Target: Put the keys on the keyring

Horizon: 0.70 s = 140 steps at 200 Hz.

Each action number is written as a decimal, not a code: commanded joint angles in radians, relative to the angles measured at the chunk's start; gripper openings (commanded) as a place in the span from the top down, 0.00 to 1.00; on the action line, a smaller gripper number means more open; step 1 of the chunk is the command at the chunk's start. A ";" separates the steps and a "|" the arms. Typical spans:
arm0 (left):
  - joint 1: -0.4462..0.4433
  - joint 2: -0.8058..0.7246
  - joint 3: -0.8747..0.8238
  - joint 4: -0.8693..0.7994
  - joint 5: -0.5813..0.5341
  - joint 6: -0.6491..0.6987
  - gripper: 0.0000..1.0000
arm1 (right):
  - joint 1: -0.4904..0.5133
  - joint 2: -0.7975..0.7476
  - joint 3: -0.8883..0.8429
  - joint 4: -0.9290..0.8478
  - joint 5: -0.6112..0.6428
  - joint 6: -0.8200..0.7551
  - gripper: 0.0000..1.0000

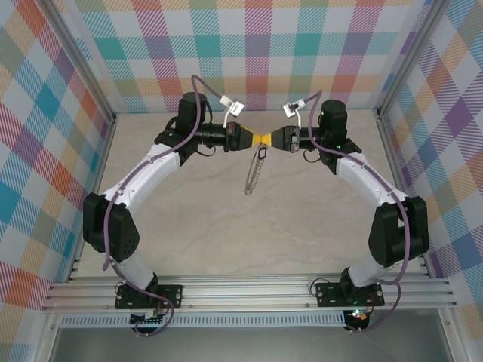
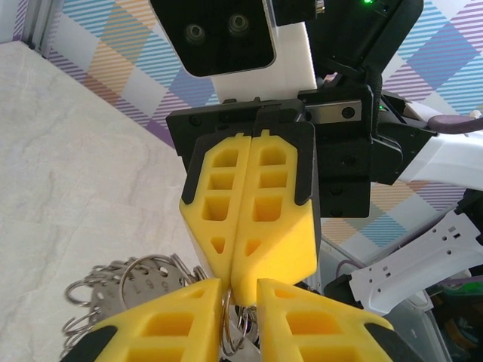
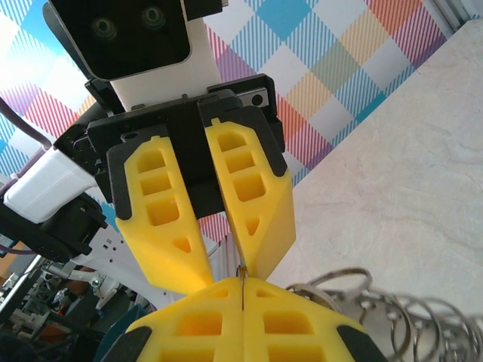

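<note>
Above the middle of the table my two grippers meet tip to tip, the left gripper (image 1: 255, 139) facing the right gripper (image 1: 267, 139). From that spot the keyring (image 1: 254, 170) hangs as a long bunch of silver rings, slanting down to the left. The right gripper (image 3: 241, 280) is shut, with a thin metal loop pinched in its seam. The left gripper (image 2: 240, 290) has its jaws a narrow gap apart; ring wire (image 2: 225, 320) and the tip of the right fingers (image 2: 260, 219) sit in that gap. Flat silvery pieces (image 2: 147, 283) hang among the rings. I cannot pick out the keys.
The pale marble-patterned tabletop (image 1: 189, 226) is walled by checked panels on three sides. An aluminium rail (image 1: 249, 290) with both arm bases runs along the near edge. White camera mounts (image 1: 230, 107) stick up from each wrist.
</note>
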<state>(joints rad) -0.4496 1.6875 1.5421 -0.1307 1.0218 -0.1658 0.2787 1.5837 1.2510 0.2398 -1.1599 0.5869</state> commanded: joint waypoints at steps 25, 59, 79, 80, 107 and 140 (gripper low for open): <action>-0.015 0.001 0.018 0.005 0.052 0.011 0.87 | -0.003 0.012 0.030 0.038 -0.010 -0.004 1.00; -0.026 0.000 0.014 0.008 0.057 0.012 1.00 | -0.003 0.016 0.028 0.054 -0.005 0.013 1.00; -0.033 -0.005 0.006 0.024 0.040 0.004 1.00 | -0.004 0.012 0.029 0.052 0.009 0.022 1.00; -0.033 -0.006 0.004 0.026 0.037 0.003 1.00 | -0.004 0.012 0.029 0.052 0.010 0.024 1.00; -0.033 -0.048 -0.054 0.130 -0.041 -0.057 1.00 | -0.030 -0.022 0.001 0.081 0.042 0.053 0.79; -0.032 -0.089 -0.103 0.237 -0.079 -0.125 1.00 | -0.086 -0.092 -0.066 0.133 0.078 0.099 0.71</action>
<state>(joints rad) -0.4717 1.6634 1.4605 -0.0227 0.9668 -0.2268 0.2317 1.5665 1.2289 0.2932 -1.1141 0.6502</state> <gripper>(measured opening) 0.048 0.274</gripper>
